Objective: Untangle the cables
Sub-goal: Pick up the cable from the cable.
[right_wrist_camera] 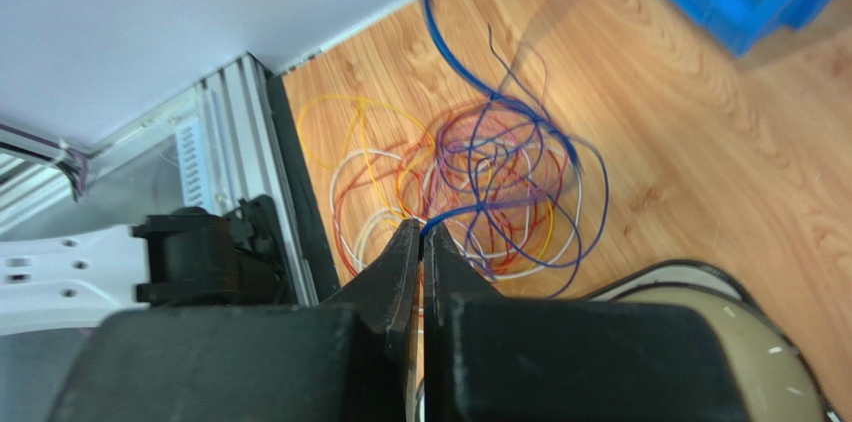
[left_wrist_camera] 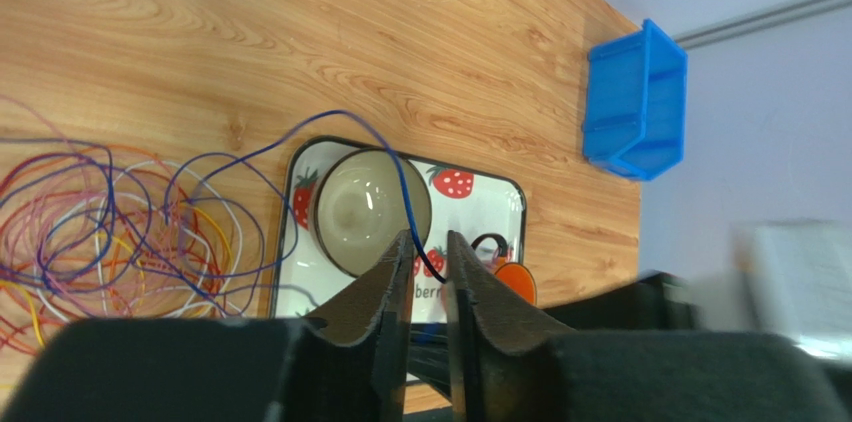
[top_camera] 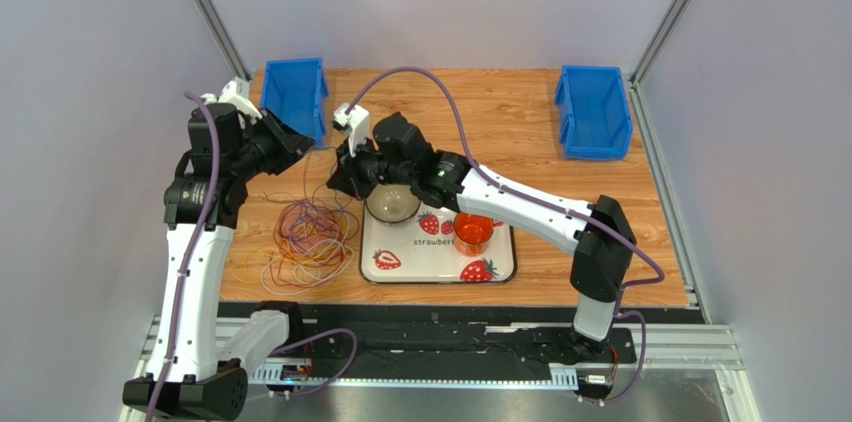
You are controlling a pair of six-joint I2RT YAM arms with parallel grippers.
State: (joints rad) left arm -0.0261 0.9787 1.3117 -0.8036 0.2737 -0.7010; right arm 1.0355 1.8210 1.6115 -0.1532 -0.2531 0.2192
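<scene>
Wooden table [top_camera: 520, 132]: only wrist views show blue cable [left_wrist_camera: 402, 192] pinched in closed right jaws, passing between part-open left jaws.

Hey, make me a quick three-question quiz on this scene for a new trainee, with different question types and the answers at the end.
1. True or false: the bowl stands on the strawberry tray.
2. Which colour is the cable pinched between the right arm's fingers? A yellow, B blue, C white.
3. Fill in: ___ blue bins sit on the table.
Key: 1 true; 2 B; 3 two.
</scene>
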